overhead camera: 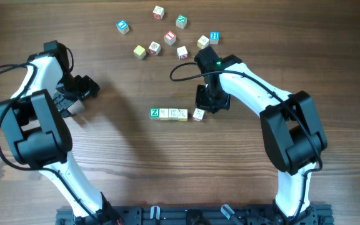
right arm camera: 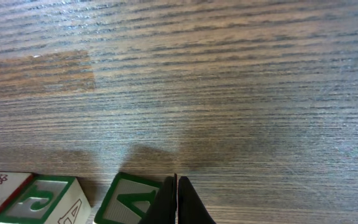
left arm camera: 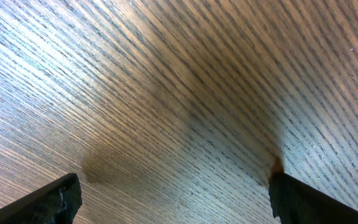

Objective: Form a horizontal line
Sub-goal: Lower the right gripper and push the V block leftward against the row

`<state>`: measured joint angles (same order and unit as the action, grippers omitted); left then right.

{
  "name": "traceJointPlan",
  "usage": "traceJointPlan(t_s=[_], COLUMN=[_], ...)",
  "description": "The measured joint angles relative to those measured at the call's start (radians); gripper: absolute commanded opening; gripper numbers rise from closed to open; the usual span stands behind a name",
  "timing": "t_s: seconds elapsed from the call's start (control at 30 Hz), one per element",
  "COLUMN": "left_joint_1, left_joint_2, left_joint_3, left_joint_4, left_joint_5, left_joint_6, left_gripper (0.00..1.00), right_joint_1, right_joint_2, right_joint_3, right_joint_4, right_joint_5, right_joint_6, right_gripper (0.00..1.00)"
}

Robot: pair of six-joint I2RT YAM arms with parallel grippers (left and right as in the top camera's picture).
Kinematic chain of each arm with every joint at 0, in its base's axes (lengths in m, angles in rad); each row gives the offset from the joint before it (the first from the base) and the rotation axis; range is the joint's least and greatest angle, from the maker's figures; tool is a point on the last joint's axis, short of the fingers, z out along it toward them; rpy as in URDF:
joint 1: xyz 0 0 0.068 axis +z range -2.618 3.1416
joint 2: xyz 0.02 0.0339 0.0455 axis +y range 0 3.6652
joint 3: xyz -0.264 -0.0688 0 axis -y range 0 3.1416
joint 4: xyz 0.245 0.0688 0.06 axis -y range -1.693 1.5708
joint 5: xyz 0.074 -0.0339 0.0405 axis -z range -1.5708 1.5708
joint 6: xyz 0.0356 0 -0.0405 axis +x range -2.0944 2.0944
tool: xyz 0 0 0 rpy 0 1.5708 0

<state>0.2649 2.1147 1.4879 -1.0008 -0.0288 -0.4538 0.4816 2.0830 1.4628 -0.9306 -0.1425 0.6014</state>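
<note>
Though last cube [overhead camera: 198, 115] askew, straight row [overhead camera: 169, 113]

Letters on the cream cubes [overhead camera: 173, 114] right of the green Z cube [overhead camera: 154, 112] are too small to read; the right wrist view crops them.

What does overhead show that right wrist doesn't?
Overhead only: the left arm, the whole row with its green Z cube, and loose cubes farther up the table. Right wrist only: the right end effector shut, close up, and a green A legible on the cube beside it. Both: part of the row and the table.
</note>
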Motion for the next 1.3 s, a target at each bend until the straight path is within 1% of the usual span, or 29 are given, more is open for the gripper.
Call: traceJointPlan(t_s=[0.43, 0.6, 0.73, 0.93, 1.1, 1.3], left_joint_1=[0.0, 0.0, 0.0, 0.0, 0.0, 0.0], left_joint_2=[0.0, 0.0, 0.0, 0.0, 0.0, 0.0], left_joint_3=[0.0, 0.0, 0.0, 0.0, 0.0, 0.0], left_joint_4=[0.0, 0.0, 0.0, 0.0, 0.0, 0.0], left_joint_5=[0.0, 0.0, 0.0, 0.0, 0.0, 0.0], left_joint_6=[0.0, 0.0, 0.0, 0.0, 0.0, 0.0], left_gripper=[1.0, 1.0, 1.0, 1.0, 1.0, 1.0], right_joint_1=[0.0, 0.0, 0.0, 0.0, 0.0, 0.0], right_joint_2=[0.0, 0.0, 0.0, 0.0, 0.0, 0.0], right_joint_3=[0.0, 0.0, 0.0, 0.0, 0.0, 0.0], right_joint_4=[0.0, 0.018, 0.022, -0.048, -0.136, -0.133], right_joint_5=[-0.001, -0.06, -0.062, 0.052, 0.028, -0.008], right_joint_6=[0.0, -0.008, -0.012, 0.009, 0.012, 0.011], right_gripper=[0.04, 0.04, 0.04, 0.04, 0.04, 0.04])
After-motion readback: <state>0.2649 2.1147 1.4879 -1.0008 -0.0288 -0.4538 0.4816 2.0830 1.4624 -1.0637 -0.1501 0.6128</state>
